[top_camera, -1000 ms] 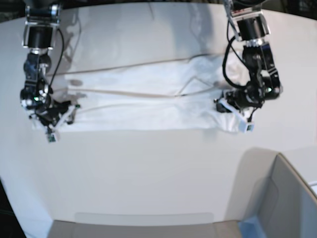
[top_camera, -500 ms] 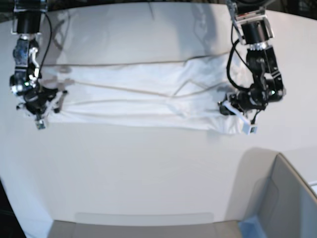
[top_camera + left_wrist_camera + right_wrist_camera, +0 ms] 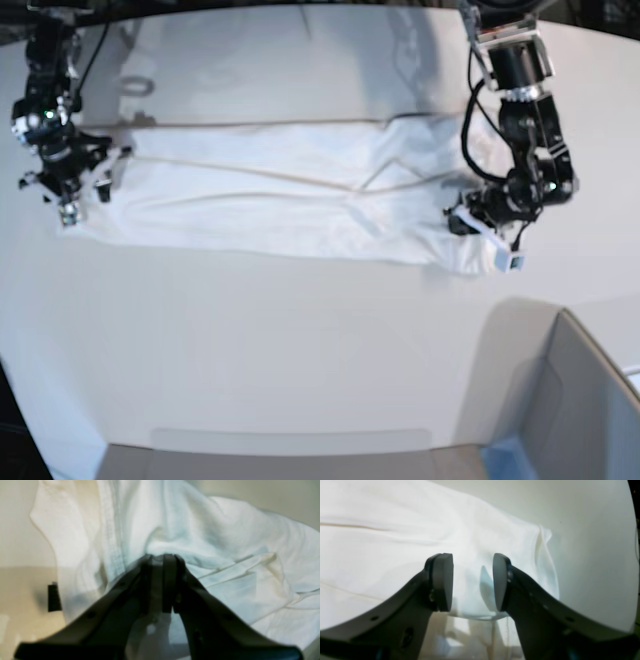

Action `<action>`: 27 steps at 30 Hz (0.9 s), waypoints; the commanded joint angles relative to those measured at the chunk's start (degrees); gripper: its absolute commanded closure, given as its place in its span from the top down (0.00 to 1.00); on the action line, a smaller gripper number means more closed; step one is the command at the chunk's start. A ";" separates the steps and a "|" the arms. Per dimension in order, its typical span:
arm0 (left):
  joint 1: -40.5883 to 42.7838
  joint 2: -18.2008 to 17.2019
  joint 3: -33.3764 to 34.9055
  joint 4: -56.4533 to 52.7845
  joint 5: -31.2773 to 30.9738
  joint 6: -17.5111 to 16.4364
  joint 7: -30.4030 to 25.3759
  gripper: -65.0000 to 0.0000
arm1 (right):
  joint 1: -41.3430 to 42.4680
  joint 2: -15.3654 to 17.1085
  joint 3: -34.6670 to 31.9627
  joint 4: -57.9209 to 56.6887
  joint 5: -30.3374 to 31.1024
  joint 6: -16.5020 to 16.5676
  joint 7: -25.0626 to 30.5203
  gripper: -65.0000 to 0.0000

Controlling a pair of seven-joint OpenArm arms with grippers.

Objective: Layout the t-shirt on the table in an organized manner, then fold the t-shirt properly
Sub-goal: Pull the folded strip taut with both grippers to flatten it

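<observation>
One end pinned, one end free on the table

Left claw pinches the t-shirt to anchor that end; right claw gapes empty over the other, likely ready to smooth the band flat.

One t-shirt is seen on one table. Two grippers are counted: left gripper, right gripper. One grey bin is seen lower right.

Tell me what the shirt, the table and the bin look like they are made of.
The shirt looks like soft white woven or knit cloth: it wrinkles, folds and shows a stitched hem. The table looks like a hard, smooth, matte white board, perhaps laminate. The bin looks like rigid grey plastic, though that is uncertain.
</observation>
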 commanded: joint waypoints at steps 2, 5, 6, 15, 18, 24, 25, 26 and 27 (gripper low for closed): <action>-0.73 -0.67 -0.28 -0.37 0.91 0.42 0.46 0.15 | 0.58 0.86 1.62 -3.52 -0.31 -0.21 0.44 0.40; -0.73 -0.67 -0.28 -0.54 0.91 0.42 0.38 0.15 | 3.48 1.30 2.06 -11.87 -0.31 -0.21 0.62 0.40; -0.73 -0.67 -0.28 -0.54 0.91 0.42 0.38 0.15 | 4.44 1.47 2.06 -14.42 -0.31 -0.12 0.62 0.40; -0.81 -0.67 -0.28 -0.63 0.91 0.51 -0.50 0.15 | 5.85 3.84 0.56 -7.83 7.60 0.06 0.71 0.40; -0.81 -0.76 -0.28 -0.63 0.91 0.51 -1.91 0.15 | 5.85 4.28 4.43 -2.11 13.40 0.06 0.62 0.40; -0.81 -0.76 -0.28 -0.63 0.91 0.51 -1.91 0.15 | 6.47 4.72 16.48 -1.94 20.87 0.32 -2.37 0.40; -0.81 -0.76 -0.28 -0.63 0.91 0.51 -1.91 0.15 | 6.47 5.25 17.44 -3.61 21.05 0.41 -3.69 0.40; -0.81 -0.76 -0.28 -0.63 0.91 0.51 -1.91 0.15 | 6.55 5.95 17.71 -5.81 21.22 1.11 -4.83 0.40; -0.81 -0.76 -0.28 -0.63 0.91 0.51 -1.91 0.15 | 6.55 6.31 17.71 -8.00 21.22 2.34 -5.45 0.40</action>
